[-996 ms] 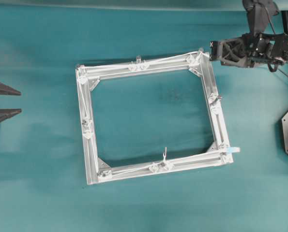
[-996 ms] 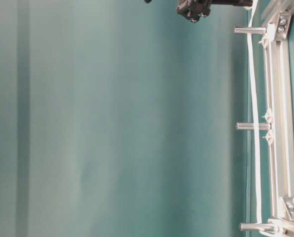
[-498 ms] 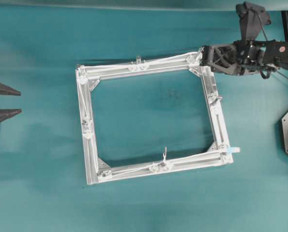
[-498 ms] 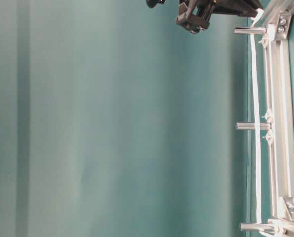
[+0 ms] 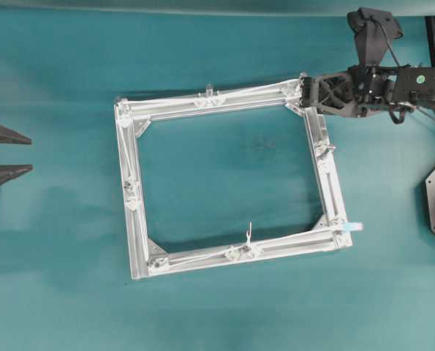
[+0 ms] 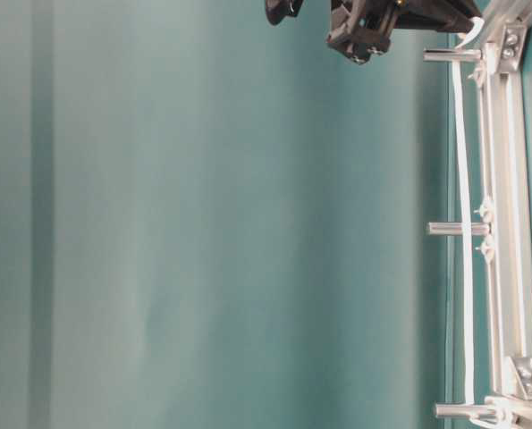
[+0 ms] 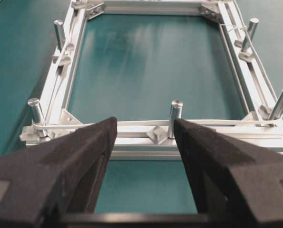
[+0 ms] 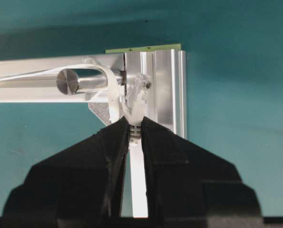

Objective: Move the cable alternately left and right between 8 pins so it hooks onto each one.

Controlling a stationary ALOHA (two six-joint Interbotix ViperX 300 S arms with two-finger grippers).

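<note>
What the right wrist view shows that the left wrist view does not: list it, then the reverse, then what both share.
Right wrist, not left wrist: the right gripper shut on the cable behind its clear plug, beside one corner pin. Left wrist, not right wrist: the left gripper open, facing the whole frame with several pins. Both: cable, frame, pins, teal table.

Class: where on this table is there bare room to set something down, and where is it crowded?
Bare: inside the frame, and the mat beyond its bars. Crowded: the far right corner, where the right gripper grips the cable beside a pin.
</note>
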